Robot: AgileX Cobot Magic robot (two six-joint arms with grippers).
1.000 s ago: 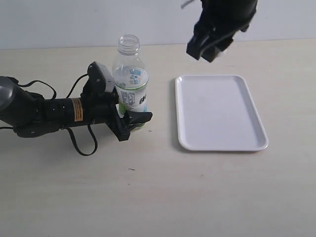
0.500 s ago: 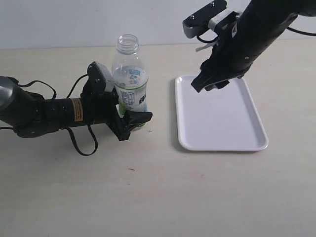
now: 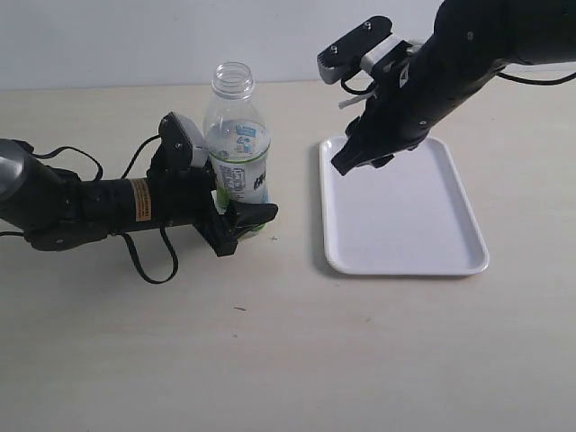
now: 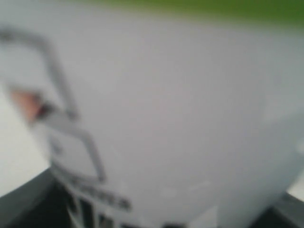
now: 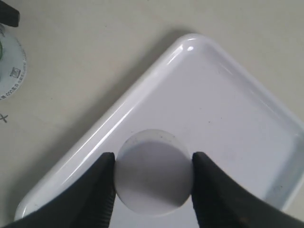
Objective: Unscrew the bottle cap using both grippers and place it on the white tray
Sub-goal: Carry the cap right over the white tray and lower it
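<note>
Well, a pale table point(image 3: 288, 360) takes up most of what I can see; on its right half lies the white tray point(image 3: 423, 234), flat and glossy; the left gripper point(image 3: 241, 219) comes in low from the left, its arm lying almost level with the tabletop, its fingers closed around the lower part of the bottle point(image 3: 237, 135); the bottle stands upright to the left of the tray, apart from it, its neck open at the top; in the left wrist view its label fills the picture in a blur; the right gripper point(image 3: 353, 162) hangs over the tray's far left corner; its fingers point(image 5: 102, 190) pinch the cap point(image 5: 153, 171) from both sides, round flat face toward the wrist camera, over the tray's floor just inside that corner; whether the cap touches the tray I cannot tell.
</note>
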